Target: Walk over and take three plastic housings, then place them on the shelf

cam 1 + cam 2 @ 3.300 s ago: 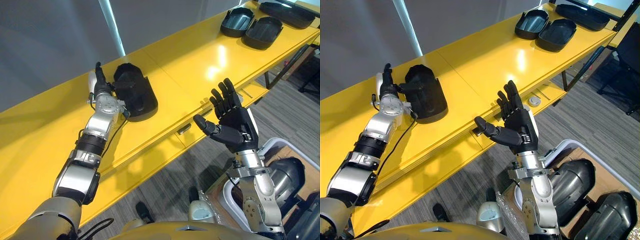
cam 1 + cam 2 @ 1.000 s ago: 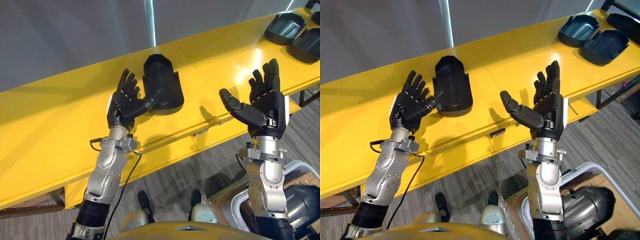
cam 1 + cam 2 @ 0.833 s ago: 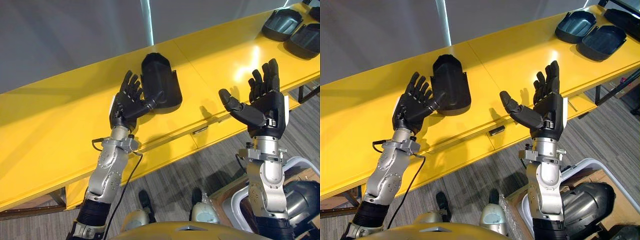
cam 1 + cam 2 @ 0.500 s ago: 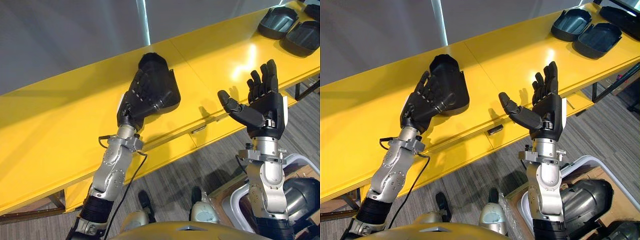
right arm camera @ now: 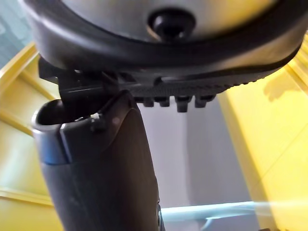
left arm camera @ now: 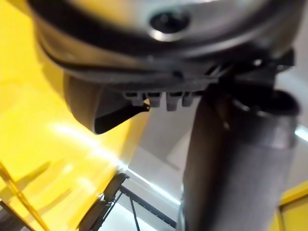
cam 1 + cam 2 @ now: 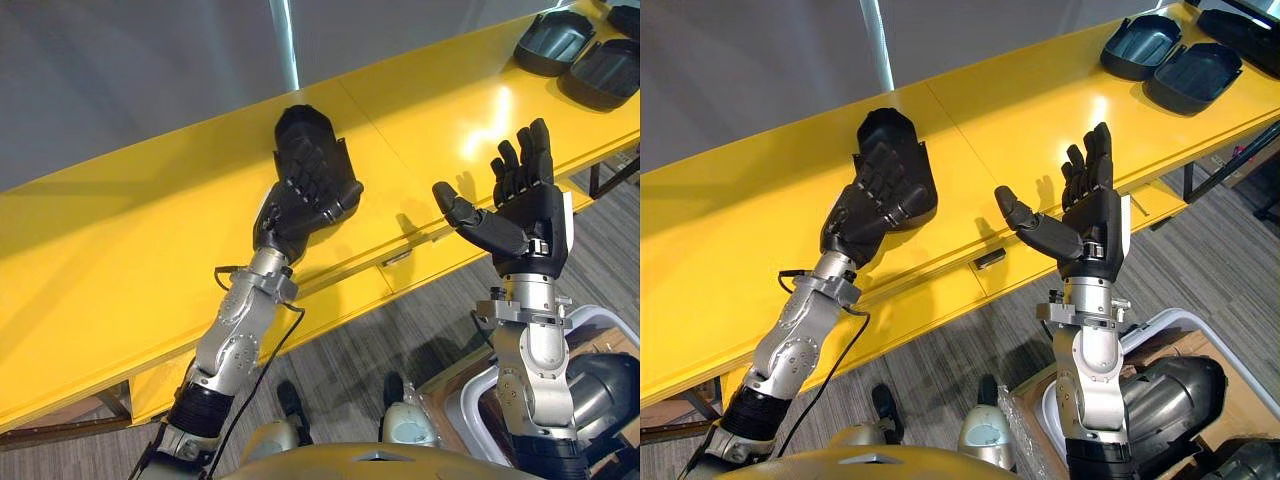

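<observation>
Housing: black plastic housing lying on the yellow shelf, well in from the front edge.
Long axis: runs from the shelf's front edge towards the grey wall, leaning slightly to the robot's left; the rounded end points at the wall.
Left hand: left hand hovers above the housing, palm facing right, fingers straight and clear of it, thumb spread out at the housing's right side.
Right hand: right hand raised over the shelf's front edge, fingers straight and wide, holding nothing, well apart from the housing.
Further along the shelf: two more housings side by side, hollow side up, far to the right.
</observation>
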Tool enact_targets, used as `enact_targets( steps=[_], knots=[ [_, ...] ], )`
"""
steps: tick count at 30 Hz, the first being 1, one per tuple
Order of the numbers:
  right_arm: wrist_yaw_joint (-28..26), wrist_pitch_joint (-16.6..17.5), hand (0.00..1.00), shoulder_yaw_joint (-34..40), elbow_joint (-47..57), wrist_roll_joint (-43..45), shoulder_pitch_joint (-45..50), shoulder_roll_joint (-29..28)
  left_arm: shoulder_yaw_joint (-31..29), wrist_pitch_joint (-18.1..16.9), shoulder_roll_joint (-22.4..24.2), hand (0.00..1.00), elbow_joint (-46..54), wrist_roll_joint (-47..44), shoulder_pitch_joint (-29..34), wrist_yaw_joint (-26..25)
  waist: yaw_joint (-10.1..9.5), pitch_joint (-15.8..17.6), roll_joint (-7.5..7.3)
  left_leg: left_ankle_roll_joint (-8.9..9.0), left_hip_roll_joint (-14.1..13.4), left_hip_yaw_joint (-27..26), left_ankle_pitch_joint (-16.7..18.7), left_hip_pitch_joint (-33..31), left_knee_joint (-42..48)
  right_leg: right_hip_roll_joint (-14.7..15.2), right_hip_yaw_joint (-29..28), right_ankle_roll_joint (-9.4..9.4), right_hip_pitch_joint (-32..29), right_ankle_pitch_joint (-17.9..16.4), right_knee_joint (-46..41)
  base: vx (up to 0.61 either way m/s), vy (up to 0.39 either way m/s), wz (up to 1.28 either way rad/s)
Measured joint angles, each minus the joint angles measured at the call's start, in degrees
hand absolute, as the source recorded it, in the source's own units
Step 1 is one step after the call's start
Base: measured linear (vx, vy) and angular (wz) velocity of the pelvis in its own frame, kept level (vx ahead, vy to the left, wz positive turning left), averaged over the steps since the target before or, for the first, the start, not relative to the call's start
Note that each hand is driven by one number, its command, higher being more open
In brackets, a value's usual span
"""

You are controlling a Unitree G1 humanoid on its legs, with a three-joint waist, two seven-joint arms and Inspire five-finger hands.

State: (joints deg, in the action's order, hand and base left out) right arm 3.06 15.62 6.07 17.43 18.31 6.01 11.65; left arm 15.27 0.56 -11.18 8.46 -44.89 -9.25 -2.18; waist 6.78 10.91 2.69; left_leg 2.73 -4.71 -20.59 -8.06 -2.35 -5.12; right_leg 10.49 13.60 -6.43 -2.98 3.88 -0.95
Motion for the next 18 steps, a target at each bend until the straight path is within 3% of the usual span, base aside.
enact_targets(
  steps=[11, 18],
  knots=[
    [0.04, 0.0, 1.0, -1.13, -1.76, -0.01, 0.0, 0.0, 2.12, 0.94, 0.84, 1.0, -1.55, -6.64, -2.73, -0.09, -0.08, 0.55, -0.24, 0.02, -0.02, -0.96, 0.22, 0.88, -0.01, -0.02, -1.08, 0.0, 0.06, -0.01, -0.2, 0.0, 0.0, -0.04],
    [0.04, 0.0, 1.0, -2.17, -1.76, 0.01, 0.22, 0.0, 2.58, 0.94, 1.38, 1.0, -3.09, -7.12, -5.24, -0.44, 1.29, 1.35, -0.18, -0.07, 0.04, -1.18, 0.26, 0.96, -0.01, 0.04, -1.34, -0.13, -0.01, 0.08, -0.26, 0.0, 0.001, -0.02]
  ],
)
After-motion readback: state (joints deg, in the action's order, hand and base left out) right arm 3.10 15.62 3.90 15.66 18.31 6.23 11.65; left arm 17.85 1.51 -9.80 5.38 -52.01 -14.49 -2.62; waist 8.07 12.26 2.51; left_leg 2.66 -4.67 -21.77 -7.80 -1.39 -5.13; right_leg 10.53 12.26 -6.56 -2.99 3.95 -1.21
